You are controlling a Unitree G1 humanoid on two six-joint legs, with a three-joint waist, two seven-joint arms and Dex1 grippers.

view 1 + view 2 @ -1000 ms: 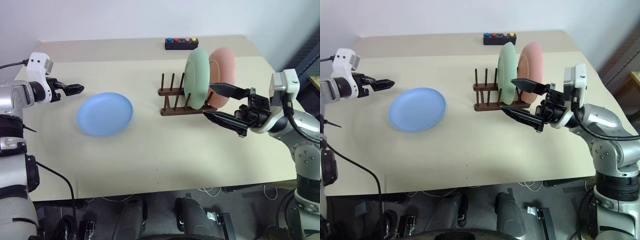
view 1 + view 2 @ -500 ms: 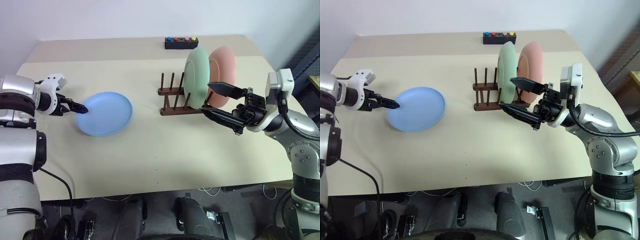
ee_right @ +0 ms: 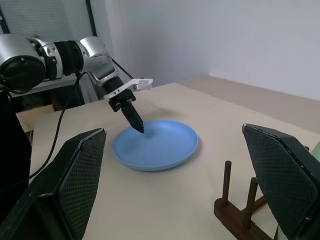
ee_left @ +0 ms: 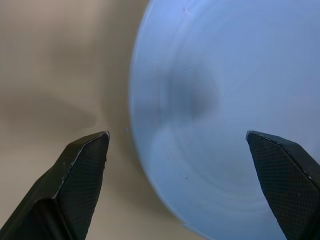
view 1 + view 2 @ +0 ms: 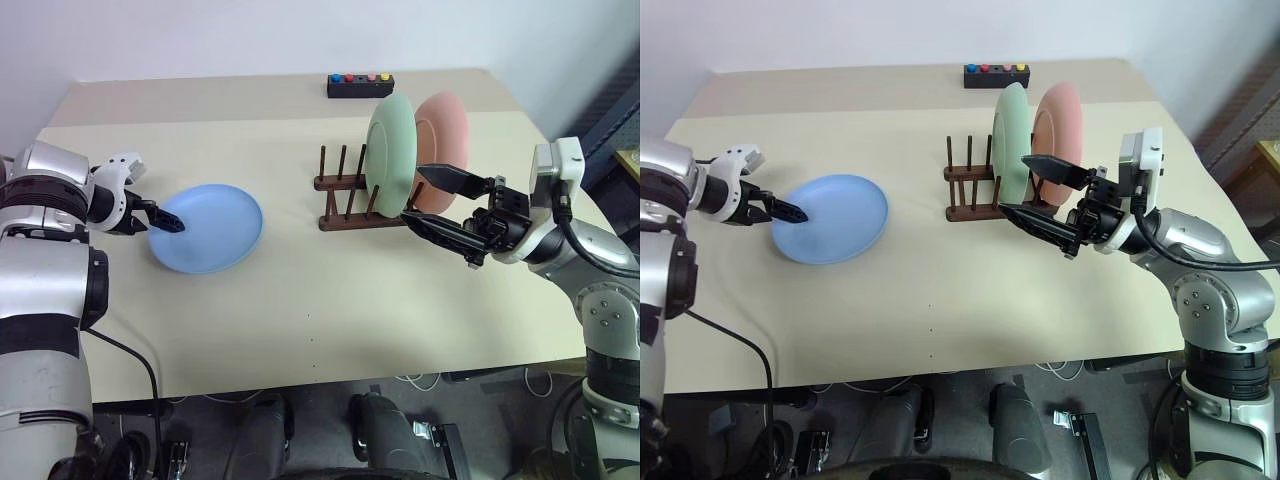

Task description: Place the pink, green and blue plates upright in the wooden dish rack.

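Observation:
The blue plate (image 5: 207, 228) lies flat on the table's left side. My left gripper (image 5: 168, 225) points steeply down at its left rim. In the left wrist view this gripper (image 4: 176, 133) is open, and the rim of the blue plate (image 4: 225, 110) runs between its fingers (image 4: 85, 170). The green plate (image 5: 391, 152) and the pink plate (image 5: 447, 140) stand upright side by side at the right end of the wooden dish rack (image 5: 345, 185). My right gripper (image 5: 412, 193) hovers open just in front of those two plates, holding nothing.
A small black box with coloured buttons (image 5: 360, 85) sits at the table's far edge behind the rack. Several free pegs (image 3: 240, 200) stand at the rack's left end. The tan table (image 5: 320, 300) stretches bare toward the front.
My left gripper has come down and toward the blue plate's left rim, tipping to point more steeply downward. The right arm and all three plates have stayed put.

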